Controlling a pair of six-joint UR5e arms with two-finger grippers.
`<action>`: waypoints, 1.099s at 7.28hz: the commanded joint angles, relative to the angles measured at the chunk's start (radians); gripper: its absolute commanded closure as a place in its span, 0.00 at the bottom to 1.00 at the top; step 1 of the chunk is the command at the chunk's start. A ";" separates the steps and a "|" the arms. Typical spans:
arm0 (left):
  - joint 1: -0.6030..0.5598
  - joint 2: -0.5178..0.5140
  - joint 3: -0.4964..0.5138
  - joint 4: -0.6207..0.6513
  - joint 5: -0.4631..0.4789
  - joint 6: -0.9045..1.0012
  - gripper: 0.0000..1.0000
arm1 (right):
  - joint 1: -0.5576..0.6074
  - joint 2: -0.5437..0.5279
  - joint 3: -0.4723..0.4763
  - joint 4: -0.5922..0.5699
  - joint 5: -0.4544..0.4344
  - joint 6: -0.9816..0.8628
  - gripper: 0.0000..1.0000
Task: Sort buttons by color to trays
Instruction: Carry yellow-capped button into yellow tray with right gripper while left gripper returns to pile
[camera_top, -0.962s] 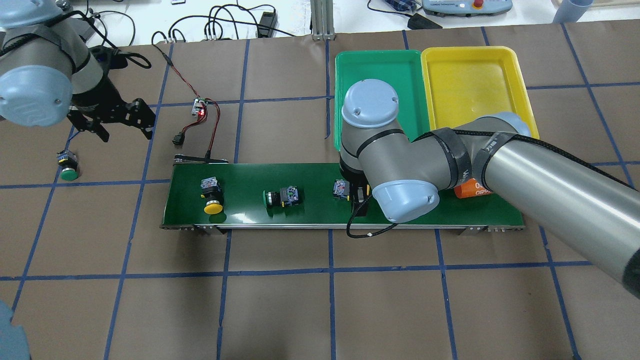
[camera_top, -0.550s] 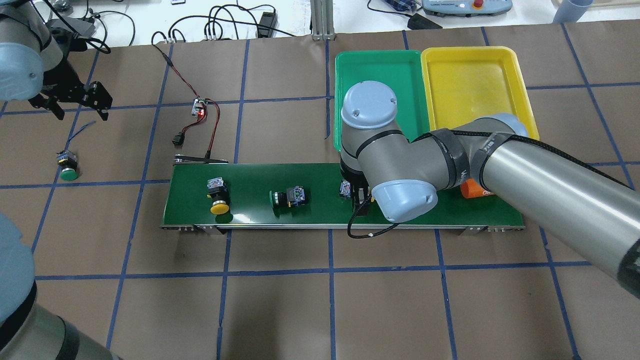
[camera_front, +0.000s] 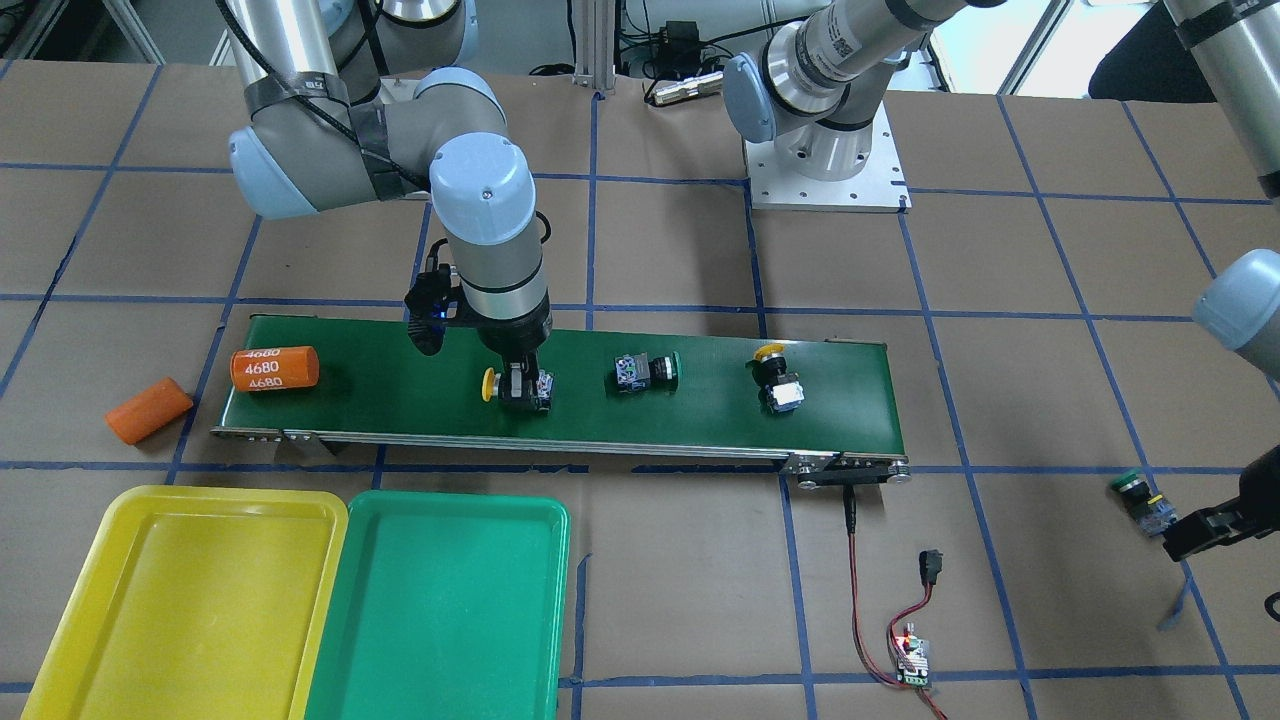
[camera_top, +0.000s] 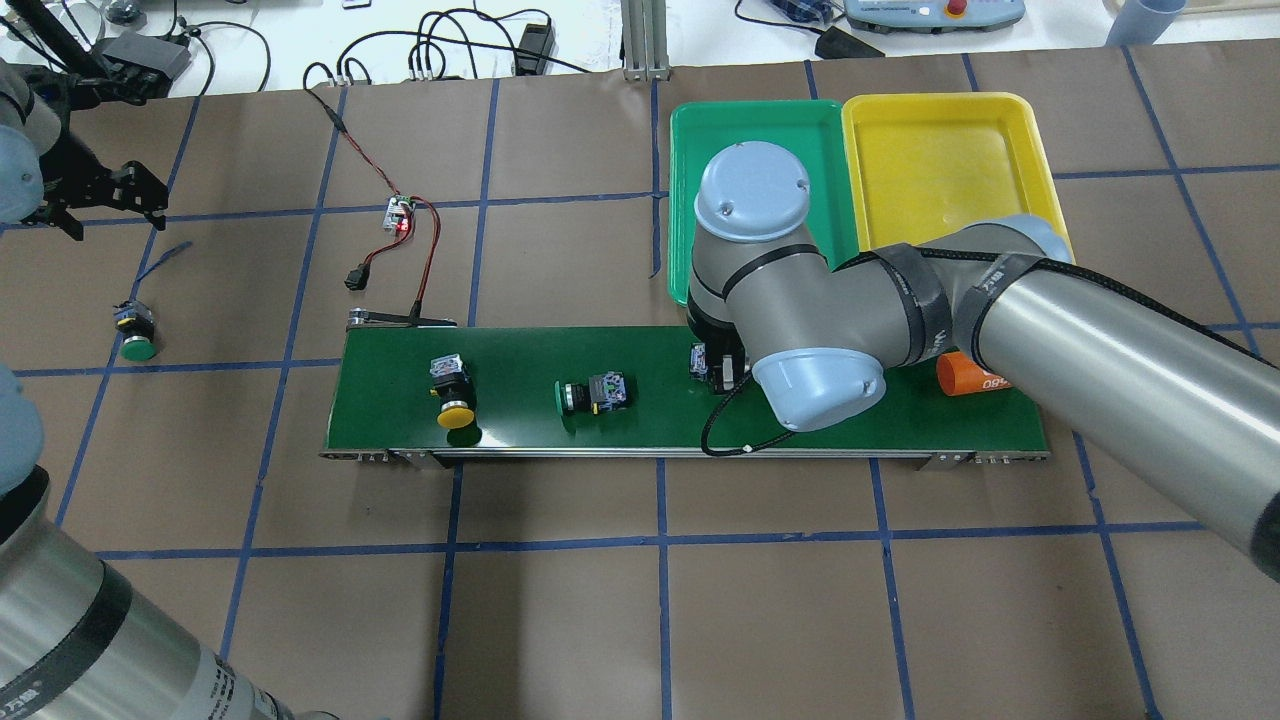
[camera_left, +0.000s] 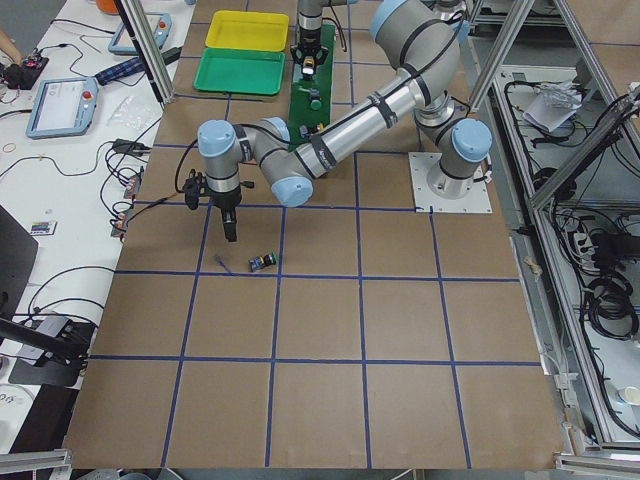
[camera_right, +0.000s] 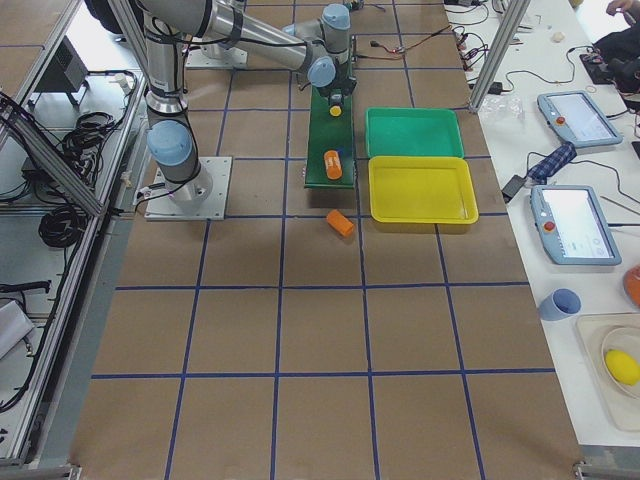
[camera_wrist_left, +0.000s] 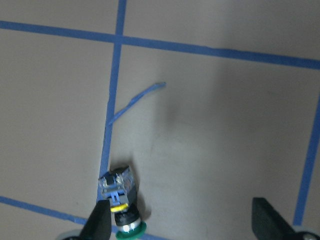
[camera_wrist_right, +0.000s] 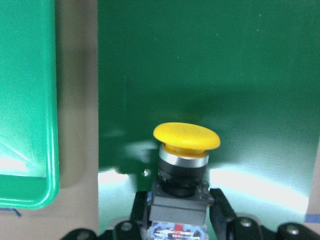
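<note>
So far both trays, yellow tray (camera_top: 940, 170) and green tray (camera_top: 760, 125), are sitting empty beside the belt (camera_top: 520, 350). Right pincer (camera_front: 517, 385) is squeezing a yellow button (camera_wrist_right: 186, 136), maybe just touching the belt. Two more are waiting there. Left pincer (camera_wrist_left: 182, 227) is hanging wide open, holding nothing, near a green button (camera_wrist_left: 116, 185) off the belt's end. Overhead, the right arm (camera_top: 800, 300) is hiding the squeezed cap.

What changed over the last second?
The open left end effector moved to the robot's left, toward the green button on the paper. The conveyor belt carried its load toward the trays' end: a yellow button, a green button, the orange 4680 cylinder; the right end effector followed, shut on a second yellow button. The green tray, yellow tray and the button on the paper stayed put.
</note>
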 joint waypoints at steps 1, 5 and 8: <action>0.077 -0.085 0.092 0.022 -0.004 0.001 0.00 | -0.057 -0.004 -0.075 0.009 -0.008 -0.059 1.00; 0.121 -0.204 0.214 -0.010 -0.027 -0.042 0.00 | -0.319 0.019 -0.135 0.015 0.009 -0.369 1.00; 0.145 -0.230 0.199 0.001 -0.036 -0.077 0.00 | -0.448 0.120 -0.149 -0.018 0.009 -0.621 1.00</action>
